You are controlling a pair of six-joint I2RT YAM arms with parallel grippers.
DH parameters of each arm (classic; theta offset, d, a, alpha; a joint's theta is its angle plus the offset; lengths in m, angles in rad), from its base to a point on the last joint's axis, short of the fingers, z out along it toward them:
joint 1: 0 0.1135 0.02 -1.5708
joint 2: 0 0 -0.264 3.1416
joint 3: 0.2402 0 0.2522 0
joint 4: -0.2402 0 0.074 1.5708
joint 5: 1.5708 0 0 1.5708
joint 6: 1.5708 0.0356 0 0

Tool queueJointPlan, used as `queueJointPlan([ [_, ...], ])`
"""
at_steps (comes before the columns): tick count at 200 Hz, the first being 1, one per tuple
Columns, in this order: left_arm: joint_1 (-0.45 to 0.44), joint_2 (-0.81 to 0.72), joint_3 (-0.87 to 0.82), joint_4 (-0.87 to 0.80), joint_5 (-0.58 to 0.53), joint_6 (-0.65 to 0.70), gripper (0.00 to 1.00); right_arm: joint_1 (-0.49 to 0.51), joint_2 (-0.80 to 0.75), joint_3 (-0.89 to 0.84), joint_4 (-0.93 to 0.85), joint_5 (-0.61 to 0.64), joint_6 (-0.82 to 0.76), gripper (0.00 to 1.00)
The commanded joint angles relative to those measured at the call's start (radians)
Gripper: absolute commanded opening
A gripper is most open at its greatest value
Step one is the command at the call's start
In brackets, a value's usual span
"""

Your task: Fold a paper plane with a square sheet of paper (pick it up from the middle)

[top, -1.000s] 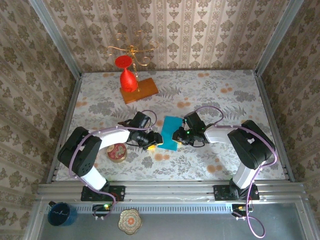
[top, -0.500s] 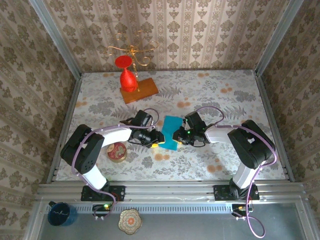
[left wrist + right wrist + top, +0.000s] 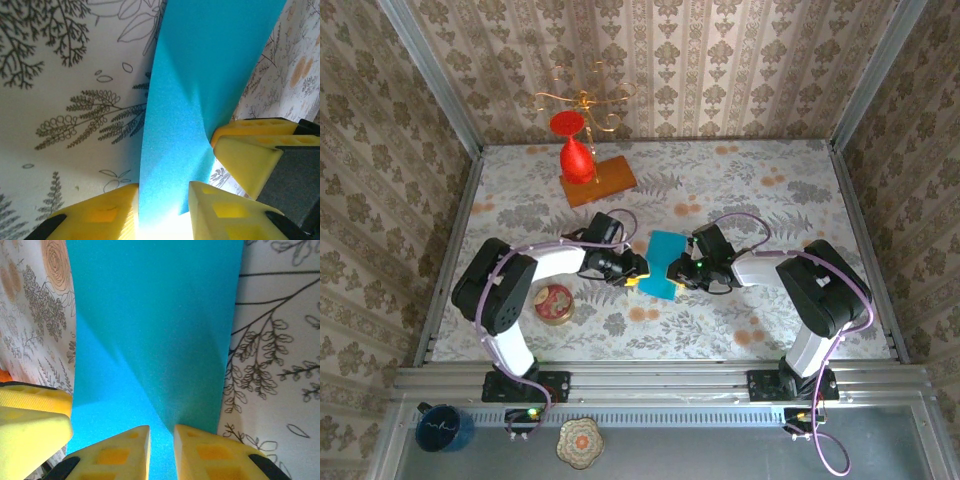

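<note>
With the right tool (image 3: 161, 432) nipped almost closed on the 3 o'clock edge of the square sheet of paper (image 3: 663, 264) and the left tool (image 3: 164, 192) narrowly agape round its 9 o'clock edge, grip unclear, at the middle of the bench (image 3: 750, 190), firm the left gently and pull evenly so nothing buckles

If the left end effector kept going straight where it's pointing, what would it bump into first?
The square sheet of paper: it sits right between the left end effector's fingers. Just past it is the right end effector, gripping the same sheet, though how far past is hard to judge.
</note>
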Motion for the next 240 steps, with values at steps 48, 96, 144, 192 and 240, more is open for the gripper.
queueJointPlan([
  [48, 0.022, 0.076, 0.084, 0.000, 0.061, 0.042, 0.23, -0.016, -0.003, -0.036, -0.050, 0.013, -0.041, 0.23],
  [96, 0.031, 0.126, 0.148, -0.033, 0.069, 0.081, 0.20, -0.017, 0.011, -0.027, -0.058, -0.011, -0.069, 0.22],
  [144, 0.036, 0.125, 0.162, -0.053, 0.059, 0.091, 0.05, -0.017, -0.007, -0.006, -0.066, -0.038, -0.111, 0.23],
  [192, 0.039, 0.043, 0.116, -0.032, -0.007, 0.038, 0.01, -0.009, -0.174, 0.012, -0.090, 0.040, -0.247, 0.40],
  [240, 0.061, -0.065, 0.026, 0.047, -0.085, -0.089, 0.01, 0.106, -0.282, 0.021, -0.083, 0.274, -0.476, 0.49],
])
